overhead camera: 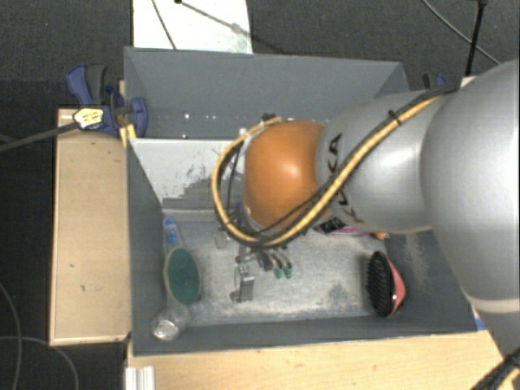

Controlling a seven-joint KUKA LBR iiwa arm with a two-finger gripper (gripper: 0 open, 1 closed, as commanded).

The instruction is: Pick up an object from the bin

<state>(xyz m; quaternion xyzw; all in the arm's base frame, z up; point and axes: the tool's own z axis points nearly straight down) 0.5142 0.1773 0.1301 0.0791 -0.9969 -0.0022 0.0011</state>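
Note:
My gripper (260, 276) hangs below the orange wrist cover over the middle of the bin floor. It is open, with bare grey floor between the fingers and nothing held. A green oval brush (182, 276) lies to its left by the bin's left wall, well apart from the fingers. A black hairbrush with a red-pink edge (382, 283) lies to the right, near the front right corner.
A clear bottle (166, 326) lies along the left wall, its blue end (169, 232) further back. A small pink and orange thing (361, 232) peeks out under the arm. The big arm covers the bin's back right.

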